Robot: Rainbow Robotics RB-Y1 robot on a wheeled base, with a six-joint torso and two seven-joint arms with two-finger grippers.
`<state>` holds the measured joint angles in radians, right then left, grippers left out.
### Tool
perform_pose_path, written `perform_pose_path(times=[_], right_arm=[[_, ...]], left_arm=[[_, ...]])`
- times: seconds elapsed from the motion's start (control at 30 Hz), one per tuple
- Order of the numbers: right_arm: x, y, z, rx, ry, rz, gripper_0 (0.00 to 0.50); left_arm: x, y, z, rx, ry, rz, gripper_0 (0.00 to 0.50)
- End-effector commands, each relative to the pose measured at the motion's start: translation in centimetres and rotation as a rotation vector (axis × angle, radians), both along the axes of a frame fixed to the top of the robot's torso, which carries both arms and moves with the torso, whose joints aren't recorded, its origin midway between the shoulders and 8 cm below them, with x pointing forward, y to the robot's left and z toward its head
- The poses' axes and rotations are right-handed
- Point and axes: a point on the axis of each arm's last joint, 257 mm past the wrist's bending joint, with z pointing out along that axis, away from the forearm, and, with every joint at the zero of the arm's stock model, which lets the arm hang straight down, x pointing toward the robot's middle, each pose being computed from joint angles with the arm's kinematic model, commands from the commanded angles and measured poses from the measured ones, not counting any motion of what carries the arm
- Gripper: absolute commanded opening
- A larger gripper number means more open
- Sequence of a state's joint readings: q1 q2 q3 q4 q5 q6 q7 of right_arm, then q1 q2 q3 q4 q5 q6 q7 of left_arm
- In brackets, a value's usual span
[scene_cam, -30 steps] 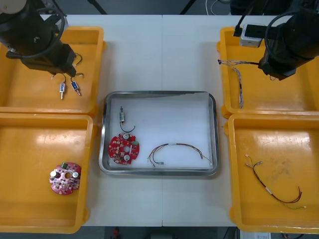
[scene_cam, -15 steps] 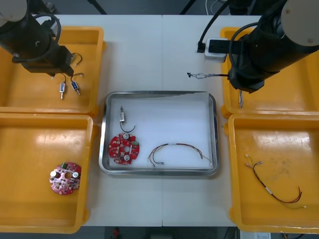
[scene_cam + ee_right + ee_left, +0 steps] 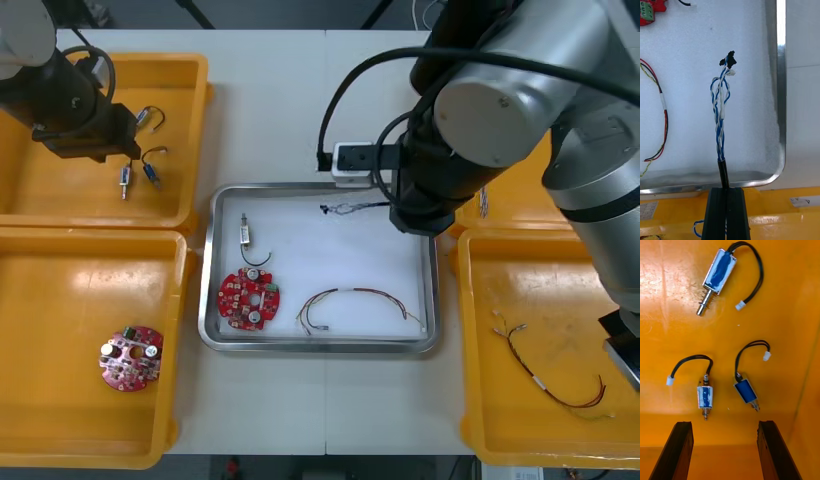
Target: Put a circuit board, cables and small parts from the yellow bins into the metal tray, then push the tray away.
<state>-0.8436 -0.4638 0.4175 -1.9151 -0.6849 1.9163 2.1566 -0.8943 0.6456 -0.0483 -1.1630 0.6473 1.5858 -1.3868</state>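
My right gripper (image 3: 727, 189) is shut on a twisted blue and white cable (image 3: 720, 112), which hangs over the white inside of the metal tray (image 3: 781, 75) near its corner. From the front, the cable's free end (image 3: 345, 208) pokes out from under my right arm above the tray (image 3: 320, 189). In the tray lie a round red circuit board (image 3: 249, 297), a small metal part (image 3: 246, 234) and a red and yellow cable (image 3: 355, 300). My left gripper (image 3: 725, 425) stands open above the far left yellow bin (image 3: 60, 200), just short of two small metal parts (image 3: 705, 397) (image 3: 746, 391); a third (image 3: 718, 272) lies farther off.
The near left bin (image 3: 40, 400) holds another red circuit board (image 3: 130, 358). A red and yellow cable (image 3: 550, 380) lies in the near right bin (image 3: 600, 280). My right arm (image 3: 500, 110) covers much of the far right bin (image 3: 468, 215).
My right arm has swung left from the far right bin to the tray's far right part, carrying the blue and white cable. The left arm has shifted slightly over its bin.
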Motion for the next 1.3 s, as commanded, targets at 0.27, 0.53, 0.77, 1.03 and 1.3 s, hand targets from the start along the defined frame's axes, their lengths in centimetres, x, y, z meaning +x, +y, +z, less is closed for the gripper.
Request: perform_pose_path(times=[0.27, 0.53, 0.77, 1.03, 1.3], right_arm=[[0.5, 5.2, -2.8, 0.017, 0.008, 0.043, 0.000], [2.4, 5.0, -6.3, -0.032, -0.007, 0.032, 0.000], [3.6, 3.2, -8.0, -0.090, -0.014, 0.006, 0.000], [4.1, 2.7, -8.3, -0.110, -0.044, -0.004, 0.102], [3.6, 3.2, -7.2, -0.070, -0.032, -0.020, 0.500]], left_arm=[[2.5, 3.3, 1.8, 0.090, -0.090, -0.049, 0.500], [2.7, 3.5, -0.4, 0.104, -0.070, -0.049, 0.500], [2.3, 3.5, -1.6, 0.100, -0.045, -0.051, 0.500], [2.0, 3.3, -2.8, 0.077, -0.042, -0.056, 0.500], [2.1, 2.9, -4.2, 0.110, -0.042, -0.077, 0.500]])
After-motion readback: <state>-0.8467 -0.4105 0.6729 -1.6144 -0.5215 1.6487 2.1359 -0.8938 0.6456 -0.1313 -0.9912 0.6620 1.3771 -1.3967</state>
